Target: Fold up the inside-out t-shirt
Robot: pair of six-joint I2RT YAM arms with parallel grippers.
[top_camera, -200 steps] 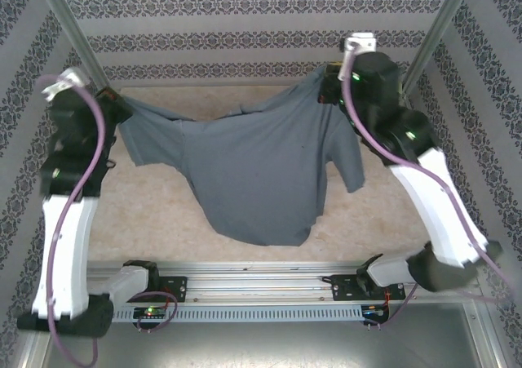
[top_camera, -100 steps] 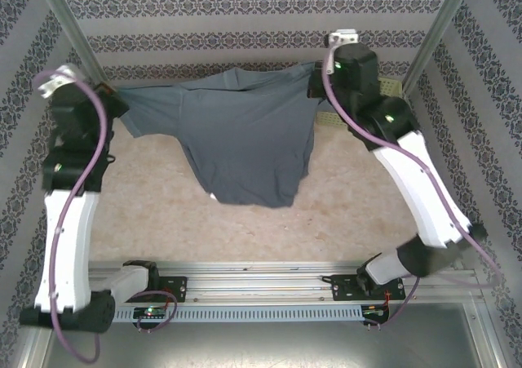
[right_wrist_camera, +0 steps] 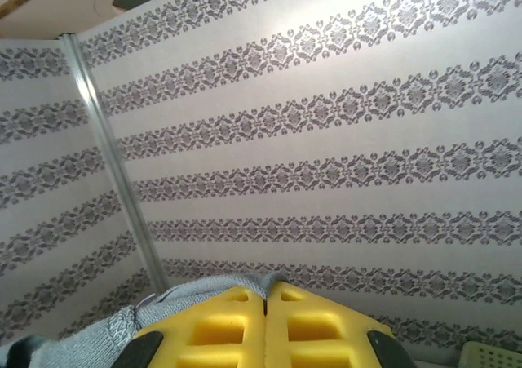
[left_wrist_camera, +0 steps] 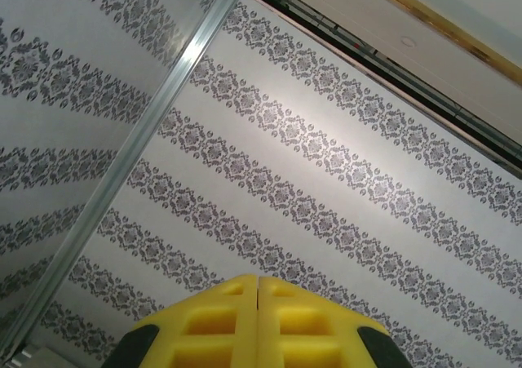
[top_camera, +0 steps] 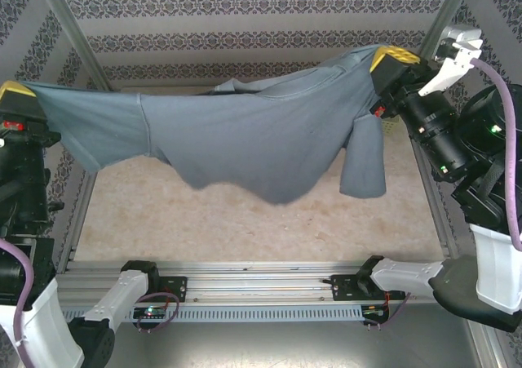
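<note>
Soft matt cloth t-shirt (top_camera: pixel 261 139)

Stretched t-shirt (top_camera: pixel 261 135) bars mid-air; passage beneath, over table (top_camera: pixel 245 221).

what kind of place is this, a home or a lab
Most likely a lab robot cell, not a home: aluminium frame posts, patterned panels walling in a small table, and two arms bolted to a rail at its near edge.

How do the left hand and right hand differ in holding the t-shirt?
The left hand holds its end of the t-shirt out flat and taut; by the right hand a sleeve dangles loose. The left hand sits lower in the top view than the right hand. Both are shut on the t-shirt, holding it above the table.
</note>
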